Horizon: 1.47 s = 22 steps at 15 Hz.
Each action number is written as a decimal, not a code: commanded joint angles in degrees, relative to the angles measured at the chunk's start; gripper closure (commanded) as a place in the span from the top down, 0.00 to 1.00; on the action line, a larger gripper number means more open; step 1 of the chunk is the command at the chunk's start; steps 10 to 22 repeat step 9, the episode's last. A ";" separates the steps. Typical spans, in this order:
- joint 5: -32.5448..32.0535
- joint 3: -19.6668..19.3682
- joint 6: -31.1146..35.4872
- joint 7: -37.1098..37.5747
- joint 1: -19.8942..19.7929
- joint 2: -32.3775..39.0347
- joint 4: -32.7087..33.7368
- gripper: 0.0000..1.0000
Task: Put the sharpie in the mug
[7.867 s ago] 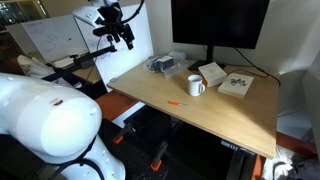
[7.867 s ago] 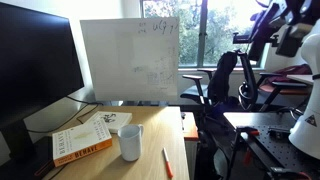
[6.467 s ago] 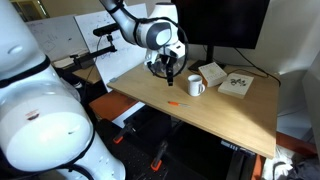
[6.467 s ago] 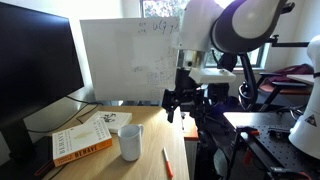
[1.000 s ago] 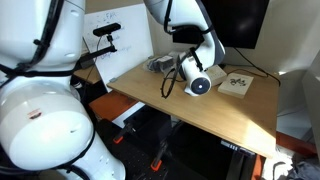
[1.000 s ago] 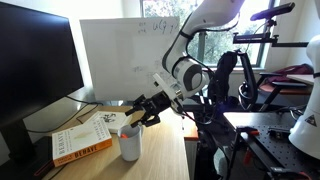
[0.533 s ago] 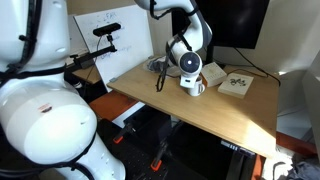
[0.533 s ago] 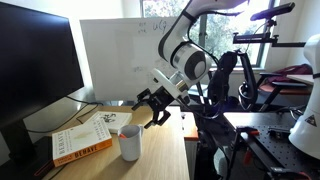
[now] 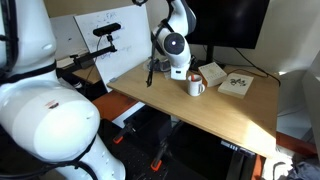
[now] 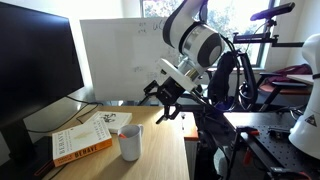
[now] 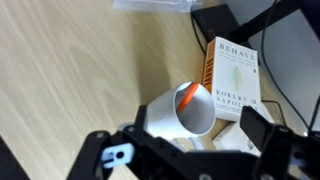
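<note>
The white mug (image 11: 178, 115) stands on the wooden table, also seen in both exterior views (image 9: 196, 88) (image 10: 130, 145). The orange-red sharpie (image 11: 186, 97) leans inside the mug, its upper end showing at the rim in the wrist view. My gripper (image 11: 180, 142) is open and empty, a short way above the mug, with one finger on each side of it in the wrist view. In both exterior views (image 9: 176, 72) (image 10: 162, 106) the gripper hangs above the table and a little to one side of the mug.
A book with an orange spine (image 11: 232, 75) (image 10: 85, 142) lies next to the mug. A second book (image 9: 238, 83) lies behind it. A dark monitor (image 9: 220, 25) and a whiteboard (image 10: 130, 60) stand at the table's edges.
The gripper was down at the mug's mouth a second ago. It has since lifted up and away from the mug with open fingers. The sharpie stays in the mug.
</note>
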 commanded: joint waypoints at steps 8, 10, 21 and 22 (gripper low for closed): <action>-6.17 0.32 1.61 -1.69 0.36 -11.83 -9.50 1.00; -7.26 0.31 1.69 -1.94 0.37 -12.84 -10.19 1.00; -7.26 0.31 1.69 -1.94 0.37 -12.84 -10.19 1.00; -7.26 0.31 1.69 -1.94 0.37 -12.84 -10.19 1.00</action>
